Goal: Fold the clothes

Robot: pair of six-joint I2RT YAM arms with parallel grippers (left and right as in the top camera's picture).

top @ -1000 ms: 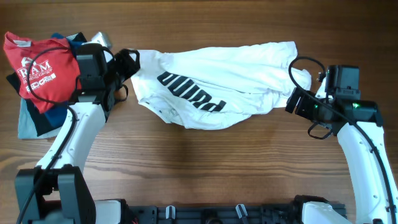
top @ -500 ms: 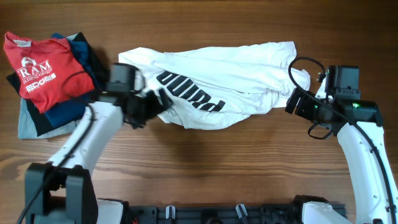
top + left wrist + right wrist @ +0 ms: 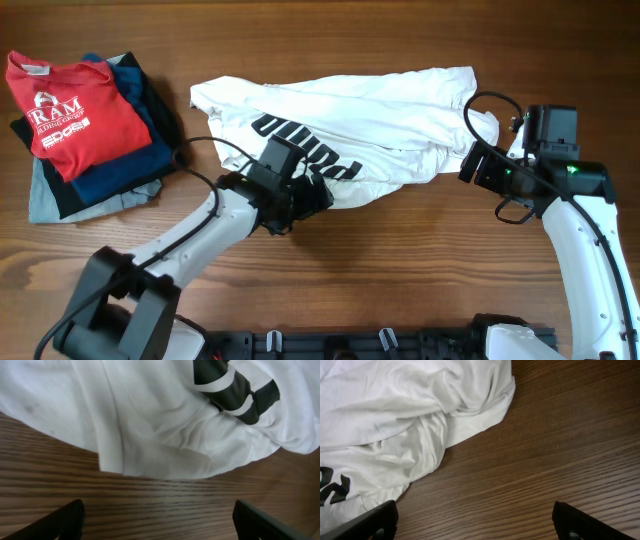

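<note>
Though apart, T-shirt (image 3: 380, 110); garment stack (image 3: 75, 130)

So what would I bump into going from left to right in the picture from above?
The red T-shirt, then the white PUMA T-shirt, then the right gripper.

A: Overhead: left gripper (image 3: 308, 197) sits over the near hem of the white T-shirt (image 3: 390, 110), so that stretch is hidden.
B: Both wrist views cut the shirt off at the top edge. Left gripper shows only fingertips (image 3: 67, 519), right gripper (image 3: 478, 160) the same (image 3: 375, 522).
A: Far-left pile: red T-shirt (image 3: 70, 110) covers most of the dark garments (image 3: 135, 165). Its smallest print is unreadable.
</note>
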